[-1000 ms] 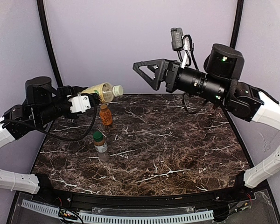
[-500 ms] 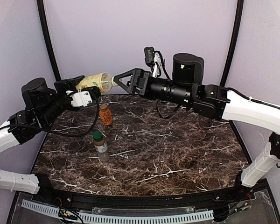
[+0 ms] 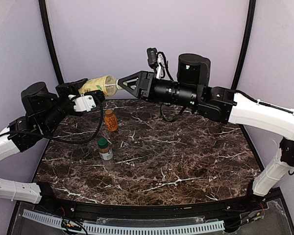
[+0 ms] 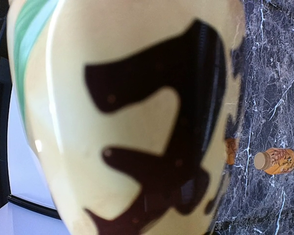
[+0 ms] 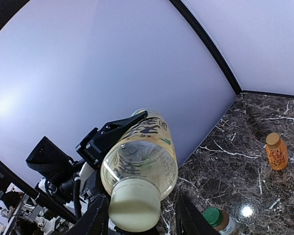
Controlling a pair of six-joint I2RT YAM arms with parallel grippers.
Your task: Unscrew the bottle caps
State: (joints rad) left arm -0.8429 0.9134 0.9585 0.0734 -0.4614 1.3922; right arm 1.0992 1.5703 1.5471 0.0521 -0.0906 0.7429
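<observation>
Nothing is unscrewed yet, I judge. My left hand [image 3: 91, 94] grips the tall yellow-green plastic tea bottle [image 3: 102, 84] aloft at upper left. My right hand [image 3: 121, 84] straddles its cream-white round cap [image 5: 134, 209], not clamped. Left of centre on the tabletop [image 3: 186, 156], the squat orange bottle [image 3: 110, 122] and small clear bottle [image 3: 106, 154] are both capped. I can't read the tea label's dark characters.

The scene is lit evenly and softly from above, a bright glare spot being thrown on the marble tabletop [image 5: 245, 198], while the yellow-green bottle [image 4: 127, 117] is rendered blurred at close range in the left wrist view.
</observation>
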